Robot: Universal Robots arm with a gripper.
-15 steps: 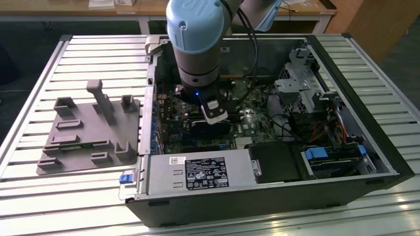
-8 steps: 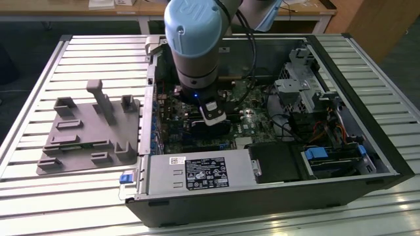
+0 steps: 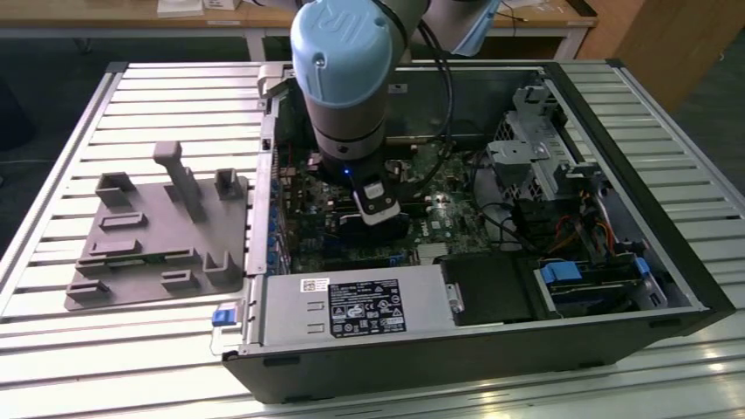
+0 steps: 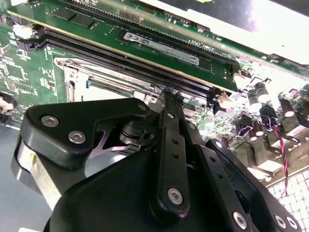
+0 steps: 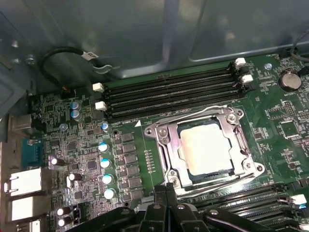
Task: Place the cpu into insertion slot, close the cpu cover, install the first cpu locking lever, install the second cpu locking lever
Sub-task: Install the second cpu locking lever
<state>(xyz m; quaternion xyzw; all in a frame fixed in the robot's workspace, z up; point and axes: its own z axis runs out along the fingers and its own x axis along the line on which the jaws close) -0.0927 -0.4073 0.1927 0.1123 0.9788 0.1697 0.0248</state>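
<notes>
We saw the black pincer (image 5: 166, 193), fingers pressed together and empty, hovering just beside the silvery-beige square cpu (image 5: 207, 149) seated under its silvery frame cover (image 5: 164, 140).

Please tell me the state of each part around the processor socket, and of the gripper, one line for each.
cpu: seated in the insertion slot.
cpu cover: closed over the cpu.
locking levers: lying down along the cover.
gripper: fingers shut, empty, beside the socket.

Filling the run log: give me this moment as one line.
cpu: seated in insertion slot | cpu cover: closed over it | gripper: shut, empty, beside slot
</notes>
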